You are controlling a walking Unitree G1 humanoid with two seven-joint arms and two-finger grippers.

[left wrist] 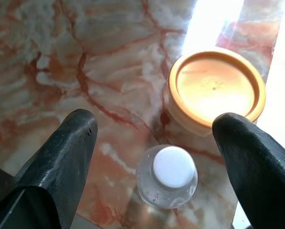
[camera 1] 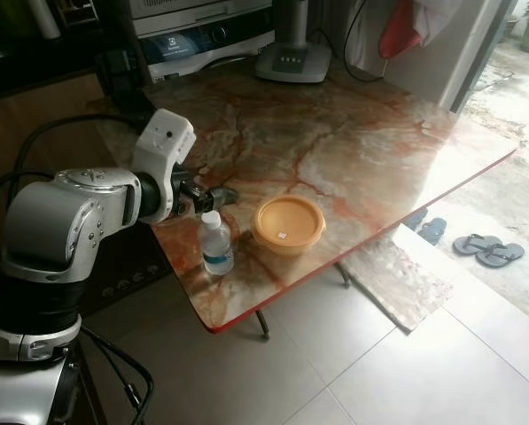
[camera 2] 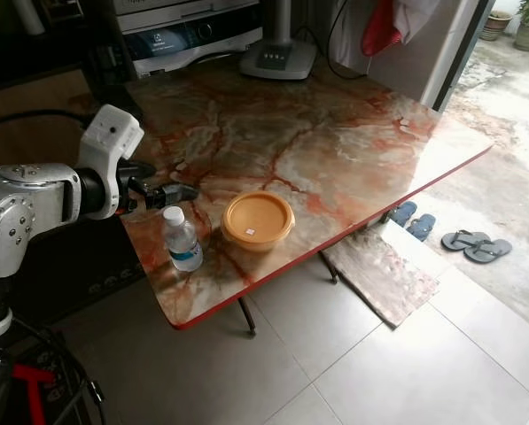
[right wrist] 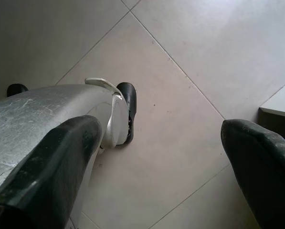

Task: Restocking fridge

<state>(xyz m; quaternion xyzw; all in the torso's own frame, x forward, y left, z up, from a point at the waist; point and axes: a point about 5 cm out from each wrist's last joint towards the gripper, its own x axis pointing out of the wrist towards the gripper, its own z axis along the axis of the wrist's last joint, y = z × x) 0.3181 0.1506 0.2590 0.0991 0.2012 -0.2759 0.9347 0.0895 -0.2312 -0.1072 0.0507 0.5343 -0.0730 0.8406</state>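
Observation:
A small clear water bottle (camera 1: pixel 216 244) with a white cap and blue label stands upright near the front corner of the marble table (camera 1: pixel 353 133). Right beside it sits a round orange lidded container (camera 1: pixel 288 224). My left gripper (camera 1: pixel 213 198) hovers just above and behind the bottle, open; in the left wrist view the bottle cap (left wrist: pixel 173 167) lies between the two black fingers (left wrist: pixel 68 152), untouched, with the orange container (left wrist: pixel 216 88) beyond. My right gripper (right wrist: pixel 161 162) hangs open over the tiled floor beside the robot's own silver leg (right wrist: pixel 47 114).
A fan base (camera 1: pixel 292 55) and a white appliance (camera 1: pixel 202 40) stand at the table's back edge. A stone slab (camera 1: pixel 392 274) lies on the floor under the table's right side, with sandals (camera 1: pixel 487 250) further right. Tiled floor (camera 1: pixel 379 372) stretches in front.

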